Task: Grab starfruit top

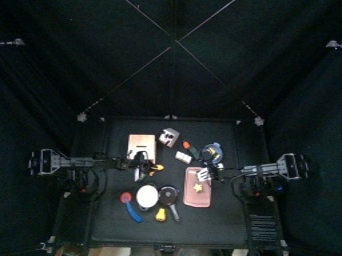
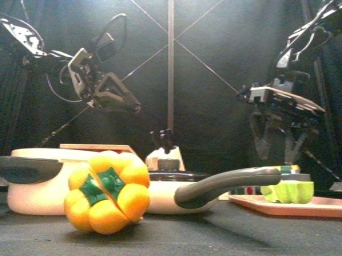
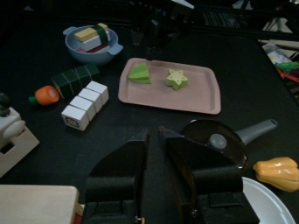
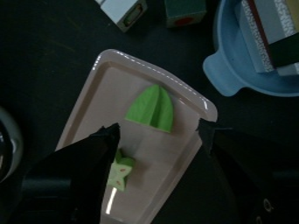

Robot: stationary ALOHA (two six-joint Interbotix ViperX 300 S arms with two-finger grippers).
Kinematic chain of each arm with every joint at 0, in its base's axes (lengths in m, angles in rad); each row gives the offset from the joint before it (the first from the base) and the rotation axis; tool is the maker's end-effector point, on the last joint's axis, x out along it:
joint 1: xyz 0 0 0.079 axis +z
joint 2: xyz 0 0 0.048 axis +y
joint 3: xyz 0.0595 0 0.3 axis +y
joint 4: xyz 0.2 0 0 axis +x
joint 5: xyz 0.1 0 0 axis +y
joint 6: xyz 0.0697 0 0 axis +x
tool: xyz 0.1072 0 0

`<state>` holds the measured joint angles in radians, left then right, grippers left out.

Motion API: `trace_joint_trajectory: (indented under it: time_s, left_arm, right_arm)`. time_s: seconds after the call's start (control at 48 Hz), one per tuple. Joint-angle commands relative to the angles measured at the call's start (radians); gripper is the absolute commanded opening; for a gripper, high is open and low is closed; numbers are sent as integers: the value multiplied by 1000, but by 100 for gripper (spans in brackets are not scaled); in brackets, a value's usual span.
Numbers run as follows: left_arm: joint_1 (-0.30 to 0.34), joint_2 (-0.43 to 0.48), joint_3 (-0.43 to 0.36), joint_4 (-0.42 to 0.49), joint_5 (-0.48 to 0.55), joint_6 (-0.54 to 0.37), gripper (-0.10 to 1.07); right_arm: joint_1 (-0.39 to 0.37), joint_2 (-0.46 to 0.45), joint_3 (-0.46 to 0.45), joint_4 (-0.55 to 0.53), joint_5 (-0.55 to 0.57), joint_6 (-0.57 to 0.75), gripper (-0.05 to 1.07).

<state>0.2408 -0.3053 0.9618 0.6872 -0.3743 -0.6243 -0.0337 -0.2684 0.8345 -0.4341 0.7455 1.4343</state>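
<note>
The starfruit (image 4: 121, 171), small and pale yellow-green, lies on the pink board (image 4: 111, 83) next to a green leaf-shaped piece (image 4: 152, 107). My right gripper (image 4: 160, 133) is open above the board, its jaws wide apart, with the green leaf-shaped piece below and between them, untouched. In the top view the starfruit (image 1: 199, 186) lies on the board (image 1: 198, 198) just under the right gripper (image 1: 214, 175). My left gripper (image 3: 158, 140) is shut and empty, held well back from the board (image 3: 198, 96) and starfruit (image 3: 177, 79), over the table's left half (image 1: 140, 163).
A black pan (image 2: 214, 187), a white pot (image 2: 47, 172) and a yellow pepper (image 2: 107, 192) stand at the front. A blue bowl (image 4: 251, 52) sits beyond the board. White blocks (image 3: 84, 102) and a small carrot-like piece (image 3: 45, 94) lie nearby.
</note>
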Motion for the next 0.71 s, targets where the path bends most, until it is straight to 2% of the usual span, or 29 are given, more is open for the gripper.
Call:
trace_joint_trajectory:
  time_s: [0.0, 0.312, 0.688]
  left_arm:
    - [0, -2, -12, -5, -9, 2, 62]
    - [6, 11, -6, -8, -9, 2, 62]
    - [6, 21, -5, -15, -9, 3, 62]
  right_arm:
    - [-17, 23, -26, -2, -5, -2, 102]
    - [-14, 120, -80, 6, -8, -8, 102]
    - [-29, 196, -91, 14, -8, -8, 101]
